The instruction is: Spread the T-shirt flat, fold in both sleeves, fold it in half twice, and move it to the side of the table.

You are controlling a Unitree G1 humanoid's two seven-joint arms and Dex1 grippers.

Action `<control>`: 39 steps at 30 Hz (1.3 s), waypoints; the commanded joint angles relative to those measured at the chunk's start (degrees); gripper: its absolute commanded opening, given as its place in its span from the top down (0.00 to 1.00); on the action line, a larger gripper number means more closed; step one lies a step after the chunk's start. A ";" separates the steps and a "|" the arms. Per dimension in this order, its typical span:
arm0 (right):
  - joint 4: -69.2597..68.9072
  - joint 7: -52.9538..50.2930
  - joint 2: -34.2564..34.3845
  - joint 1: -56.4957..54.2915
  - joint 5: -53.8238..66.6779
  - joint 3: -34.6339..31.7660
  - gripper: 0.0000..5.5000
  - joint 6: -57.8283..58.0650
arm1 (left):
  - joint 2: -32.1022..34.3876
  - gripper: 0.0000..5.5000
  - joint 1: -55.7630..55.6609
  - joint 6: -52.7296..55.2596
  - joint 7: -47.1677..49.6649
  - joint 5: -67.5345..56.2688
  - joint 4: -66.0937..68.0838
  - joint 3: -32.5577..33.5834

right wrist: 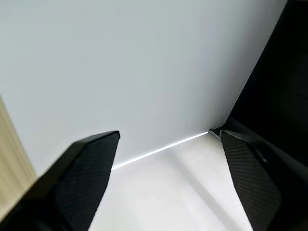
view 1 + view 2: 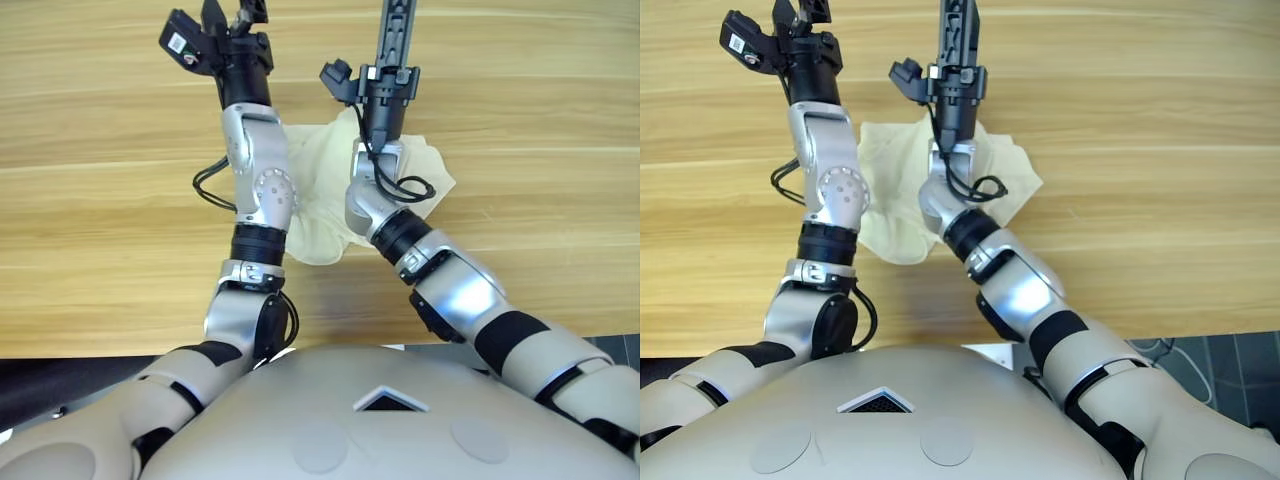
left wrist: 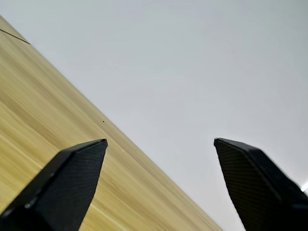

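Observation:
A cream T-shirt (image 2: 318, 210) lies crumpled in a small heap on the wooden table (image 2: 100, 200), partly hidden under both forearms. My left gripper (image 2: 232, 12) is raised above the table beyond the shirt's far left side. In the left wrist view it (image 3: 160, 141) is open with nothing between its black fingers (image 3: 72, 178). My right gripper (image 2: 397, 15) is held high past the shirt's far edge, seen edge-on. The right wrist view shows it (image 1: 171, 134) open and empty, pointing at a pale wall.
Bare wood extends widely left, right and beyond the shirt. The table's far edge (image 3: 115, 139) meets a white wall. Its near edge (image 2: 100, 345) runs just in front of my torso, with dark floor (image 2: 1210, 370) at the lower right.

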 commanded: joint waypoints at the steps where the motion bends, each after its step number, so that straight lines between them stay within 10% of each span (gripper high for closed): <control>1: -0.96 2.77 11.55 -11.21 -0.26 1.94 0.30 3.06 | -5.25 0.24 6.81 2.86 2.32 0.05 -5.68 0.86; 27: -7.22 3.37 9.84 -7.43 1.82 3.60 0.30 8.14 | -5.57 0.24 8.30 6.37 1.61 3.40 -6.59 -0.45; 39: -6.74 -3.12 3.47 3.94 21.12 -9.02 0.30 -16.83 | -7.21 0.24 5.92 -1.00 11.96 23.59 13.46 -4.84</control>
